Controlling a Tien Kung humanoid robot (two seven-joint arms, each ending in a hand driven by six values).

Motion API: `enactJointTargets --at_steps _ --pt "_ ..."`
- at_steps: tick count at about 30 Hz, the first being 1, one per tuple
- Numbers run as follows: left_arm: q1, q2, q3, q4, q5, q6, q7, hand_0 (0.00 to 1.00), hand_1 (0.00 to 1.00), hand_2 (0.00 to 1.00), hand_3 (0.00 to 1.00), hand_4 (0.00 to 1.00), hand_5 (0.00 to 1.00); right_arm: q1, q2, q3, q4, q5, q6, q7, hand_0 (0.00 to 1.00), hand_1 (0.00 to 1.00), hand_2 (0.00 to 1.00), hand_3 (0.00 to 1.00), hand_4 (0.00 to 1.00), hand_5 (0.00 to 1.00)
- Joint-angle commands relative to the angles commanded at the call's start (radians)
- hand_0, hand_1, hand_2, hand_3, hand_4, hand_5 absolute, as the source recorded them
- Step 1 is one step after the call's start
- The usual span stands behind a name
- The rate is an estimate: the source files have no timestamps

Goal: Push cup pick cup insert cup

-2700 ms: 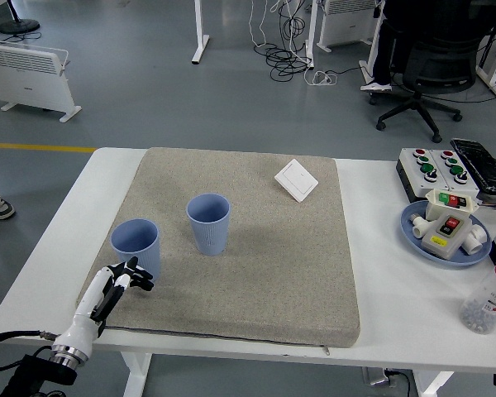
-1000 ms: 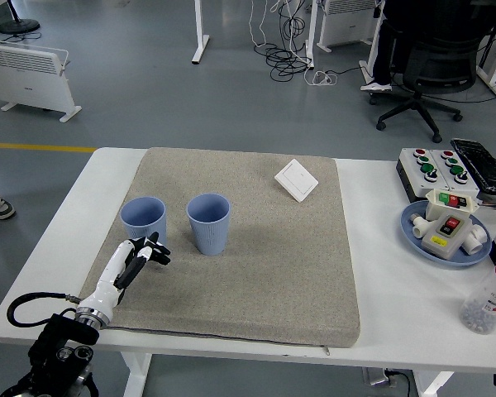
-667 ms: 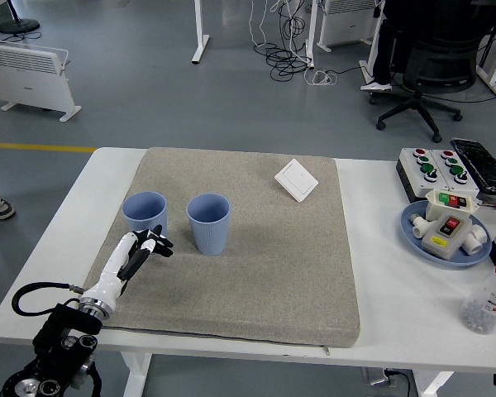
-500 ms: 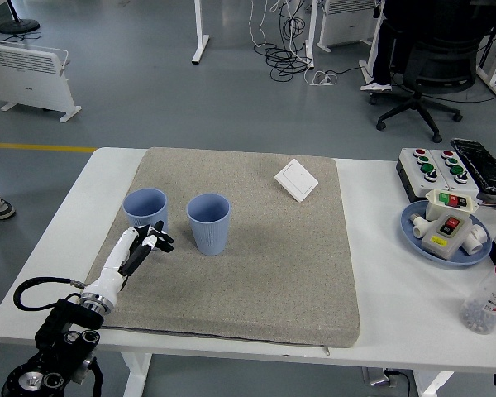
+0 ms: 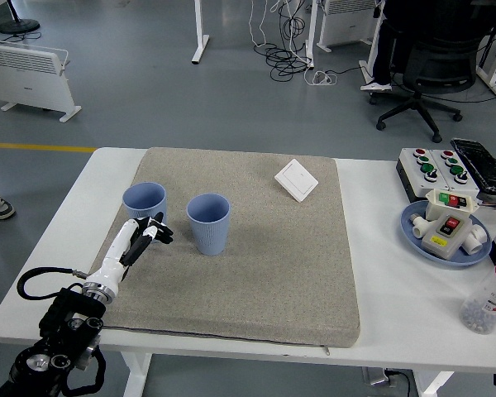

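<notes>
Two light blue ribbed cups stand upright on the grey mat [image 5: 256, 273]. The left cup [image 5: 144, 204] is near the mat's left edge; the other cup [image 5: 208, 222] stands a little to its right, apart from it. My left hand [image 5: 151, 231] comes in from the lower left, its black fingers loosely curled and resting against the near side of the left cup, not wrapped around it. The right arm does not show.
A white switch plate [image 5: 296, 179] lies at the mat's far right. On the table's right stand a button box [image 5: 436, 166], a blue plate [image 5: 415, 234] with parts, and a bottle [image 5: 486, 299]. Beyond are a chair and cables on the floor.
My left hand has moved forward and pushed the left cup away from me along the mat. The right cup has stayed put.
</notes>
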Motion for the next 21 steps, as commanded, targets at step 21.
enactJointTargets --at_steps 21 --pt "0.043 0.050 0.022 -0.111 -0.020 0.016 -0.003 0.486 0.428 0.422 0.404 0.557 0.998 0.006 0.000 -0.002 0.000 0.004 0.002 0.004 0.692 0.598 0.630 0.548 0.107 0.491"
